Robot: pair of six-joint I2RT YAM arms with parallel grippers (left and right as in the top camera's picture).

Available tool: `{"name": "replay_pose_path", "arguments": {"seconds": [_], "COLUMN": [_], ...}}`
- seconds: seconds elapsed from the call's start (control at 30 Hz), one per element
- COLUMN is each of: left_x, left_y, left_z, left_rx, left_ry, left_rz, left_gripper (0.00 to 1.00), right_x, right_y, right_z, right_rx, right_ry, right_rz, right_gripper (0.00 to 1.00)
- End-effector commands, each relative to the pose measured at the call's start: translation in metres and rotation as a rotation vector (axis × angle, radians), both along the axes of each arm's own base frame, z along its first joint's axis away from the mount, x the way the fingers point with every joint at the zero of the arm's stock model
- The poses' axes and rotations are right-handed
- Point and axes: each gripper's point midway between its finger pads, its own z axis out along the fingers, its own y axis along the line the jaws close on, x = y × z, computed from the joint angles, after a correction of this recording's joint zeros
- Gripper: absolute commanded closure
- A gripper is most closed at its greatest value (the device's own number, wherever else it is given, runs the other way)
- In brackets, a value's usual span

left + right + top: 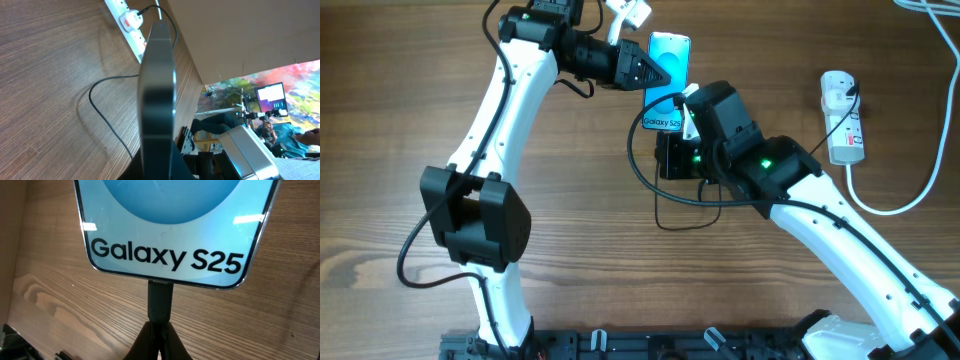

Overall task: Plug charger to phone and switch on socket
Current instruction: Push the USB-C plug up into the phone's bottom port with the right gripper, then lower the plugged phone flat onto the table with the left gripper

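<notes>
The phone (670, 75) has a cyan screen reading "Galaxy S25" and is held above the table. My left gripper (652, 72) is shut on its side; in the left wrist view the phone (158, 100) shows edge-on between the jaws (165, 167). My right gripper (159, 342) is shut on the charger's dark connector (160, 302), whose tip meets the bottom edge of the phone (170, 225). The black cable (665, 215) loops on the table below. The socket (844, 118) is a white power strip at the right; it also shows in the left wrist view (131, 27).
The thick white cord (905, 205) runs from the power strip around the right side. A white part of the left gripper shows behind the phone. The left arm's black joint housing (475, 215) stands at the left.
</notes>
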Motion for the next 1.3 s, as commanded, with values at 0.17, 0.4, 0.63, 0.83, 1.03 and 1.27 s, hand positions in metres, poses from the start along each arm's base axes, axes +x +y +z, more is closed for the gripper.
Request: {"name": "replay_pose_path", "arguments": {"seconds": [0.17,0.4,0.63,0.83,1.03,1.27], "left_x": [-0.007,-0.007,0.001,0.014,-0.004,0.007], "left_y": [0.000,0.005,0.013,0.033,0.041,0.033], "left_z": [0.019,0.010,0.002,-0.020,-0.086,-0.178], "left_rx": [-0.011,0.042,0.094,0.231,0.463,0.583], "left_ry": [0.028,0.039,0.023,0.013,0.224,0.391], "left_rz": [0.022,0.042,0.079,0.155,0.175,0.212], "left_gripper": [0.96,0.96,0.96,0.96,0.96,0.96], "right_x": [0.021,0.030,0.015,-0.008,-0.023,-0.037], "right_y": [-0.009,-0.006,-0.007,-0.014,-0.090,-0.101], "right_z": [0.006,0.025,0.015,0.016,0.004,-0.005], "right_rx": [-0.059,-0.036,-0.048,-0.039,-0.132,-0.161], "right_ry": [-0.097,-0.155,-0.084,-0.004,0.181,0.259], "right_rz": [-0.059,-0.051,-0.017,-0.018,-0.334,-0.346], "right_gripper": [0.96,0.96,0.53,0.29,0.00,0.00]}}
